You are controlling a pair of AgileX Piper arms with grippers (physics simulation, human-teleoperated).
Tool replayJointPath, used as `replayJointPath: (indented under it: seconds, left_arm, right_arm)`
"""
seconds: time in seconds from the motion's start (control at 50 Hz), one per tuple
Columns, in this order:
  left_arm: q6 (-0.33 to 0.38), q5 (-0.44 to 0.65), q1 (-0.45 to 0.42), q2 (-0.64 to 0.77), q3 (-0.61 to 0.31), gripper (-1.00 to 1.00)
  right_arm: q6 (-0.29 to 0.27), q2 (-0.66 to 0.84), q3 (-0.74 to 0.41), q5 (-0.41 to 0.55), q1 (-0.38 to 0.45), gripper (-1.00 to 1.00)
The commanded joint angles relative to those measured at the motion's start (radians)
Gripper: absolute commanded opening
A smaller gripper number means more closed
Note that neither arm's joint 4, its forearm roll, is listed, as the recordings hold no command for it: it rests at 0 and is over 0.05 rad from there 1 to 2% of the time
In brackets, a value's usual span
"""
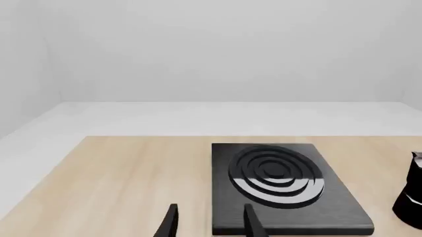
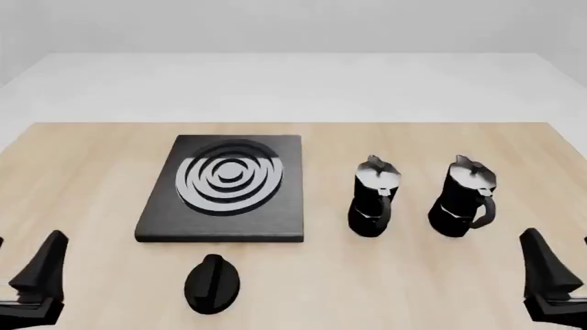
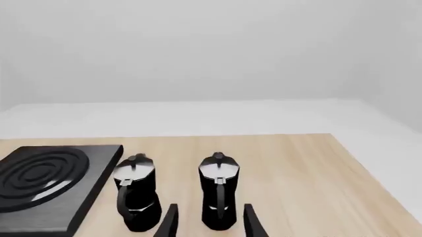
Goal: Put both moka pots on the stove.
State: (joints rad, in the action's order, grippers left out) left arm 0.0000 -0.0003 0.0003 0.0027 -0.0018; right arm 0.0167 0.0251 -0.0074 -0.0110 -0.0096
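**Two pots to move, and little room between them**

We begin with the table (image 2: 82,158), then the stove (image 2: 225,223), a flat slab on its left half. Its long axis runs away from us, with the ring burner (image 2: 229,177) toward the far end. Nothing rests on it, so the whole task is still ahead of us.

To its right stand the two moka pots, both upright, their long axes vertical. The nearer-to-stove pot (image 2: 374,198) and the outer pot (image 2: 463,198) sit near each other but apart, handles turned toward our side and slightly rightward, spouts pointing away.

The oval black knob (image 2: 212,282) lies in front of the stove, apart from it.

Smallest, our tools: the left gripper (image 1: 208,223) hangs open and empty over the table, to the left and in front of the stove; the right gripper (image 3: 208,221) is open and empty, lined up on the outer pot.

We judge these to be the risks. Fingers closing around one pot could nudge and topple its neighbour. A grasp on the narrow waist or handle could let the pot swing. Carrying low could catch the stove's edge, or sweep the knob.
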Motion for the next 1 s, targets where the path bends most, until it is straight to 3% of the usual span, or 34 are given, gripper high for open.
replayJointPath:
  seconds: [0.02, 0.06, 0.08, 0.1, 0.18, 0.24, 0.3, 0.32, 0.42, 0.46, 0.54, 0.58, 0.66, 0.74, 0.96, 1.0]
  left_arm:
    - [0.0, 0.003, 0.0, 0.003, -0.005, 1.0]
    - [0.0, 0.001, 0.0, 0.005, -0.005, 1.0]
    - [0.0, -0.001, 0.0, 0.005, -0.003, 1.0]
    - [0.0, 0.002, 0.0, 0.004, -0.005, 1.0]
    - [0.0, 0.0, 0.0, 0.004, -0.003, 1.0]
    - [0.0, 0.0, 0.0, 0.006, -0.005, 1.0]
    - [0.0, -0.001, 0.0, 0.007, -0.004, 1.0]
    - [0.0, -0.001, 0.0, 0.006, -0.004, 1.0]
    - [0.0, -0.001, 0.0, 0.006, -0.004, 1.0]
    - [0.0, 0.0, 0.0, 0.006, -0.005, 1.0]
    - [0.0, 0.001, 0.0, 0.006, -0.005, 1.0]
    - [0.0, 0.001, 0.0, 0.006, -0.005, 1.0]
    - [0.0, -0.002, 0.0, 0.006, -0.003, 1.0]
    - [0.0, 0.0, 0.0, 0.006, -0.005, 1.0]
    - [0.0, -0.002, 0.0, 0.008, -0.005, 1.0]
    - [0.0, -0.002, 0.0, 0.007, -0.004, 1.0]
  right_arm:
    - [0.002, 0.023, -0.073, 0.054, 0.018, 1.0]
    - [0.009, 0.142, -0.095, 0.022, 0.025, 1.0]
    - [-0.035, 0.197, -0.109, 0.012, 0.01, 1.0]
    - [-0.035, 0.214, -0.119, 0.012, 0.003, 1.0]
    - [-0.048, 0.157, -0.179, 0.101, 0.017, 1.0]
    - [-0.124, 0.198, -0.275, 0.171, -0.018, 1.0]
    - [-0.114, 0.224, -0.31, 0.185, -0.044, 1.0]
    - [-0.118, 0.239, -0.339, 0.198, -0.018, 1.0]
    - [-0.024, 0.389, -0.43, 0.215, 0.103, 1.0]
    - [-0.026, 0.403, -0.439, 0.213, 0.119, 1.0]
    - [0.032, 0.488, -0.447, 0.175, 0.208, 1.0]
    - [0.038, 0.495, -0.444, 0.173, 0.2, 1.0]
    - [0.019, 0.522, -0.433, 0.149, 0.262, 1.0]
    - [0.047, 0.541, -0.439, 0.146, 0.292, 1.0]
    - [0.055, 0.629, -0.424, 0.079, 0.362, 1.0]
    - [0.087, 0.673, -0.413, 0.047, 0.383, 1.0]
